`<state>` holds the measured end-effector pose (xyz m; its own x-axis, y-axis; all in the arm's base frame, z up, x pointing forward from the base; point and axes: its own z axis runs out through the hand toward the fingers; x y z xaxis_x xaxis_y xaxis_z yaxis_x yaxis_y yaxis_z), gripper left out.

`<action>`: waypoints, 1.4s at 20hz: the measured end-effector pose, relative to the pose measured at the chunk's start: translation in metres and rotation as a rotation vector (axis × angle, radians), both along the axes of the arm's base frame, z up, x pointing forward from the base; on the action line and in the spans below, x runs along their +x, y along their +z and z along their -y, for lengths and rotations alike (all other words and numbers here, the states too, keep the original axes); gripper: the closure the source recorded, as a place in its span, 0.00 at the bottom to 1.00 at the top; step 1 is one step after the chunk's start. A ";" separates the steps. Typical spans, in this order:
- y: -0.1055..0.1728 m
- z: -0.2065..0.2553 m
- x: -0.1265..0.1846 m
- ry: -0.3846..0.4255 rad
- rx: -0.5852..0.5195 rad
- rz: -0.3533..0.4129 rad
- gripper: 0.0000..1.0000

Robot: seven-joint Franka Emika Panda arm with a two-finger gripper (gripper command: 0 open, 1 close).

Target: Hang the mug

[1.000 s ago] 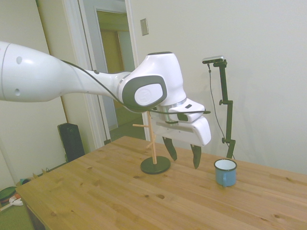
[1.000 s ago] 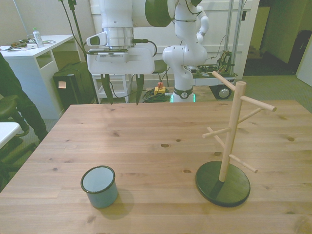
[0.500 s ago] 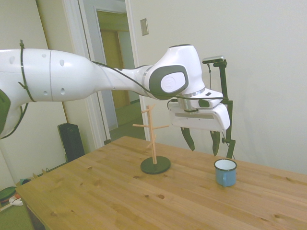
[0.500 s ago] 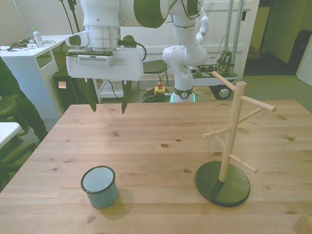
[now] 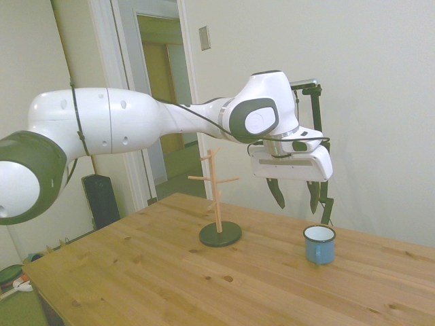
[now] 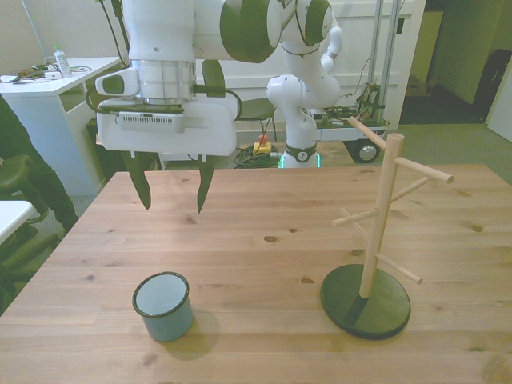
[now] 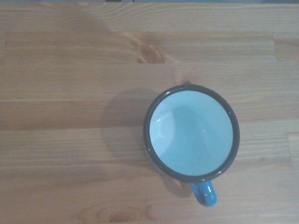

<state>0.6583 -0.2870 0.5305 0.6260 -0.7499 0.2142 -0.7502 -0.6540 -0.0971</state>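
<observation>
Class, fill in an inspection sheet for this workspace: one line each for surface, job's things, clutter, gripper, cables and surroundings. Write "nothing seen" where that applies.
Surface: wooden plank table, knots visible, dry.
Job's things: small light-blue enamel mug with white inside, upright, nothing in it, handle visible in the wrist view; wooden peg stand on a dark round base, upright, no mug on its pegs, apart from the mug.
Clutter: nothing seen on the table.
Gripper: two-finger gripper open, holding nothing, above the table and higher than the mug.
Cables: black cable along the white arm.
Surroundings: white desk and a person's dark trouser leg at the front view's left; open doorway behind.
</observation>
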 end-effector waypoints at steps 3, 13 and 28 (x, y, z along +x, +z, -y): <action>-0.005 -0.004 0.014 0.014 -0.004 -0.003 0.00; -0.052 -0.021 0.055 0.062 0.005 -0.030 0.00; -0.111 -0.043 0.094 0.101 0.008 -0.083 0.00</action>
